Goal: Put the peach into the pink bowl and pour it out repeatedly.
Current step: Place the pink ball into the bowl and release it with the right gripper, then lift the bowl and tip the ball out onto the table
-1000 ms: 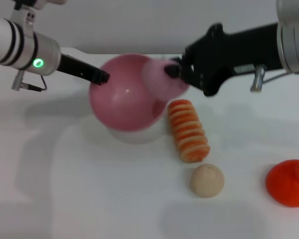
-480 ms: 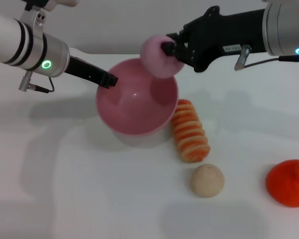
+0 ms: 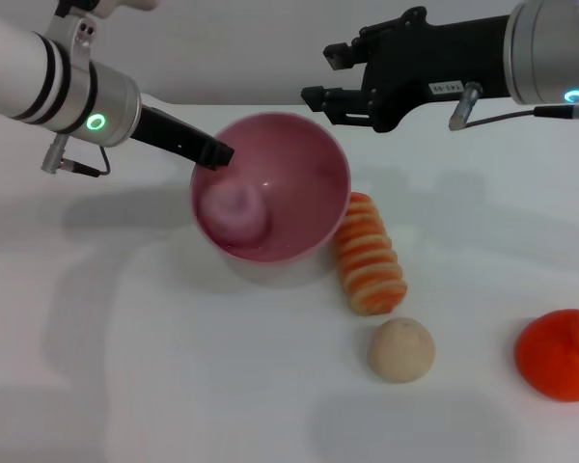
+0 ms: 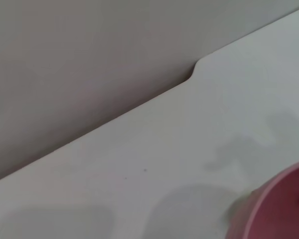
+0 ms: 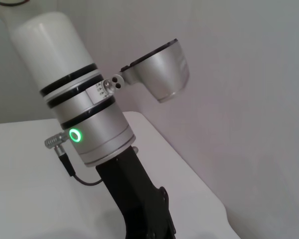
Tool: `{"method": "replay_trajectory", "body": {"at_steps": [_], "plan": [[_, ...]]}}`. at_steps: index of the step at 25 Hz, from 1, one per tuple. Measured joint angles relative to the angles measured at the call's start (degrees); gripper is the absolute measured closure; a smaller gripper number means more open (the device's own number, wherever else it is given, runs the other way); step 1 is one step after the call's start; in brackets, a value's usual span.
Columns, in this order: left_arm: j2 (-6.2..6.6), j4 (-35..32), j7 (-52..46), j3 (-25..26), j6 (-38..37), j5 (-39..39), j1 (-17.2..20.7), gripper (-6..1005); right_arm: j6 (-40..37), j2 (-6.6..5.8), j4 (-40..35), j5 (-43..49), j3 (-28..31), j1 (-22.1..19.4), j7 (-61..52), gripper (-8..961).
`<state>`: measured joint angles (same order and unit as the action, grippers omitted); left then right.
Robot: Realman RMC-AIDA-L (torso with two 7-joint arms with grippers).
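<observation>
Peach [image 3: 234, 211] lies inside the pink bowl [image 3: 314, 159] toward the table's [image 3: 154, 367] back edge, our right gripper [image 3: 330, 73] hanging spread and empty above, our left gripper [image 3: 212, 152] pinching the rim, so we should tip slowly away from the striped toy [image 3: 367, 253].

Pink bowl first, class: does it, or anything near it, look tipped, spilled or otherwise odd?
The pink bowl is askew: it tilts on the table, its mouth angled toward the camera, with the left gripper at its rim. The peach lies inside; nothing has spilled. The right gripper hangs open and empty above the bowl.
</observation>
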<state>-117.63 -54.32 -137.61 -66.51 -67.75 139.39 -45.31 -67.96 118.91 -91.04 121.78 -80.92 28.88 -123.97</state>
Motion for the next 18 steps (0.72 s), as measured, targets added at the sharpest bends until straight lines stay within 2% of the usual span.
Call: {"method": "replay_trajectory", "body": {"at_steps": [8, 13, 18], "plan": [[-0.04, 0.01, -0.09, -0.37, -0.12, 0.03, -0.19, 953, 2.58, 0.24, -1.28, -2.46, 0.40, -1.81, 0.05, 478], [0.01, 0.01, -0.50, -0.36, -0.16, 0.06, -0.19, 952, 3.50, 0.65, -4.34, -6.66, 2.83, -5.44, 0.05, 479], [-0.05, 0.00, -0.60, 0.04, 0.04, 0.02, -0.28, 952, 3.75, 0.64, -3.97, -11.01, 6.76, -7.68, 0.17, 478]]}}
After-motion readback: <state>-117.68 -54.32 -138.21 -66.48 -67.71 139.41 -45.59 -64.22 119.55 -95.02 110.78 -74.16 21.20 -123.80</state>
